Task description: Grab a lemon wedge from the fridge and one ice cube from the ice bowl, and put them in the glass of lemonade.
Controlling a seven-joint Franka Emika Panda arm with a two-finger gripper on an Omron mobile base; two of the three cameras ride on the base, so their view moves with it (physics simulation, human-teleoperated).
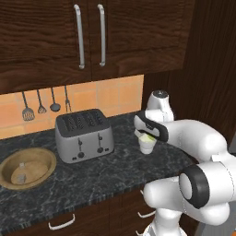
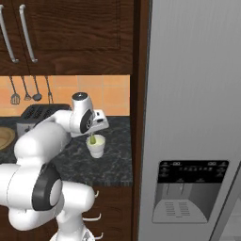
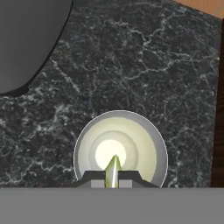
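Hand view: fingers pinch lemon wedge, tip toward glass of lemonade.

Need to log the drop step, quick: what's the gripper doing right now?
Gripper: shut on the lemon wedge, held right above the glass of lemonade.
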